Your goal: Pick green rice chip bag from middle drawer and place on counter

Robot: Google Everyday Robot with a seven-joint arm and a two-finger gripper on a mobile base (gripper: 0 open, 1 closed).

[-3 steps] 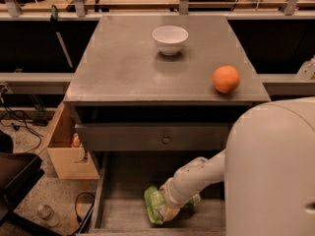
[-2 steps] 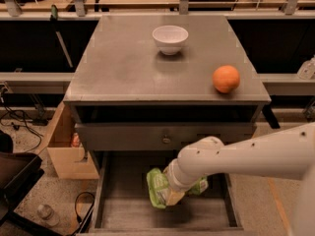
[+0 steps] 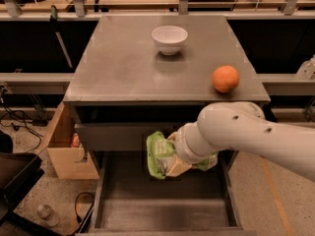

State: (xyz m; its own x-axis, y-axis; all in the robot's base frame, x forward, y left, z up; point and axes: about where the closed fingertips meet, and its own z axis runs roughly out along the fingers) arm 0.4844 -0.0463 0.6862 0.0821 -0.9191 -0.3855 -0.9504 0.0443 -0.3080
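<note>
The green rice chip bag (image 3: 160,154) hangs in the air above the open middle drawer (image 3: 162,213), in front of the gray drawer front above it. My gripper (image 3: 176,157) is at the end of the white arm reaching in from the right, shut on the bag's middle. The bag is crumpled, with its white panel facing the camera. The counter (image 3: 123,63) lies above and behind the bag.
A white bowl (image 3: 170,38) stands at the back middle of the counter. An orange fruit (image 3: 226,78) sits near its front right edge. A cardboard box (image 3: 66,149) stands on the floor left of the cabinet, and a black object (image 3: 15,181) is at lower left.
The arm has lifted the bag up out of the drawer, from its floor to about the level of the drawer front above. The arm has moved almost straight up.
</note>
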